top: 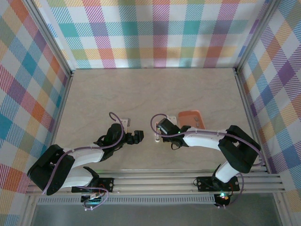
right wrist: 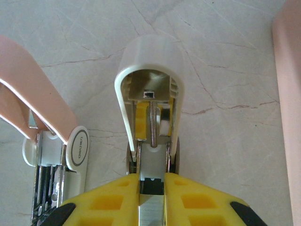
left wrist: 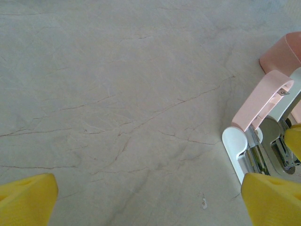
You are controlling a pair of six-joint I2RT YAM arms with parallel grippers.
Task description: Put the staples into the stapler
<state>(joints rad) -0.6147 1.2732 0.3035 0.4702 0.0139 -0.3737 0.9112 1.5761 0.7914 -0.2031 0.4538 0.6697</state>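
The stapler (right wrist: pixel 28 94) lies open on the table, its pink lid raised over a white base and metal channel; it also sits at the right of the left wrist view (left wrist: pixel 261 101). Right beside it is a whitish opened shell (right wrist: pixel 148 61) with a spring and a yellow pusher inside. My right gripper (right wrist: pixel 151 176) is shut on a silver strip of staples (right wrist: pixel 151 212), which points into the channel under that shell. My left gripper (left wrist: pixel 150 202) is open over bare table just left of the stapler, with nothing between its fingers (left wrist: pixel 28 200).
A salmon-orange tray (top: pixel 190 117) stands just behind the right gripper (top: pixel 160 133), and its wall (right wrist: pixel 287 117) runs along the right of the right wrist view. A small pale camera mount sits behind the left gripper (top: pixel 136 137). Checked walls enclose the table.
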